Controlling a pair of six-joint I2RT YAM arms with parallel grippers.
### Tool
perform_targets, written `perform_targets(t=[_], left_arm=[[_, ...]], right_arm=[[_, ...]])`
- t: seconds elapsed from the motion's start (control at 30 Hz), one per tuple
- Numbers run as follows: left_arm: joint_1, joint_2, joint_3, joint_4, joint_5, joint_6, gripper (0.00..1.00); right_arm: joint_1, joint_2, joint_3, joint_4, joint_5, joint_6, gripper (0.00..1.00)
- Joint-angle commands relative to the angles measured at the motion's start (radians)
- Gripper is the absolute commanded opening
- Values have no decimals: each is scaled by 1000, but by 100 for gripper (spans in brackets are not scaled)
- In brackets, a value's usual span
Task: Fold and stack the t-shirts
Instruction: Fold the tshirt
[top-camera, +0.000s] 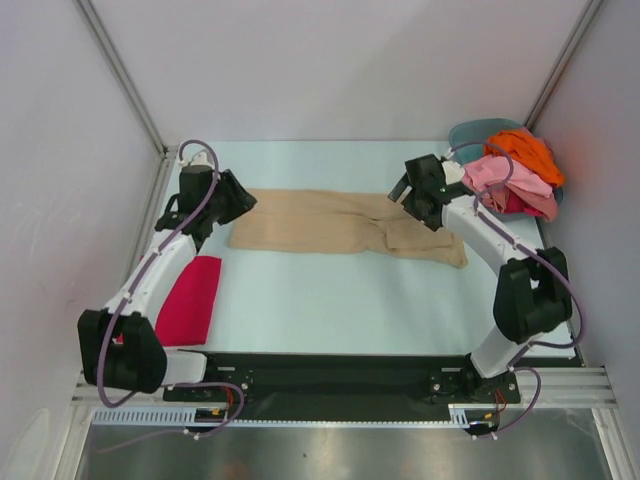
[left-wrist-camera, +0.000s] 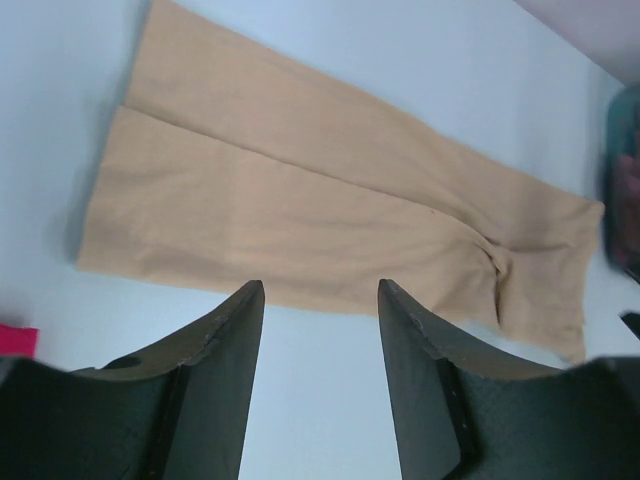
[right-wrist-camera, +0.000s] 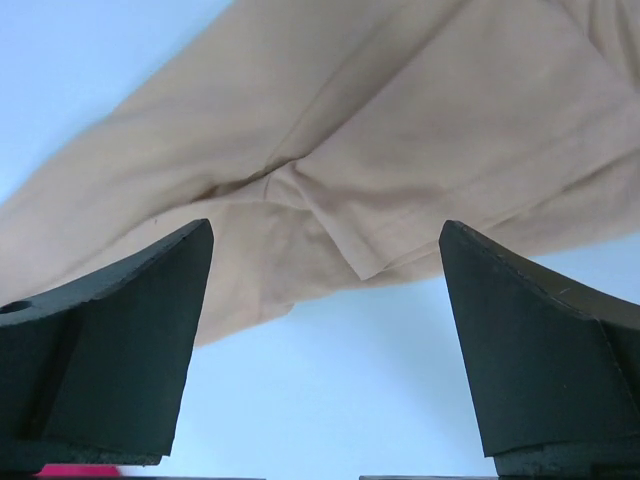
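My left gripper (left-wrist-camera: 320, 290) half open, right gripper (right-wrist-camera: 325, 225) wide, both empty. Right end of tan t-shirt (top-camera: 340, 232) lies bunched; folding now risks lumpy creases.

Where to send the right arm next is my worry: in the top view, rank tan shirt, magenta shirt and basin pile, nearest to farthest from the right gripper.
1. Tan shirt, mid-table, right at the right gripper.
2. Basin pile, far right corner.
3. Magenta shirt, near left, by the left arm.
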Motion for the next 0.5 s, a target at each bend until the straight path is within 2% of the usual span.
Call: perform_targets(t=[0.0,0.3,0.47], left_arm=[[-55,-91,-49,-3,58,-11,56],[-92,-243,-158,7,154,21,60],[-92,-272,-186,-7,228,52,62]], right_arm=[[-20,110,126,-259,104,247,100],[-71,262,199,-304,130,548,100],[-81,361,244,-292,150,582,100]])
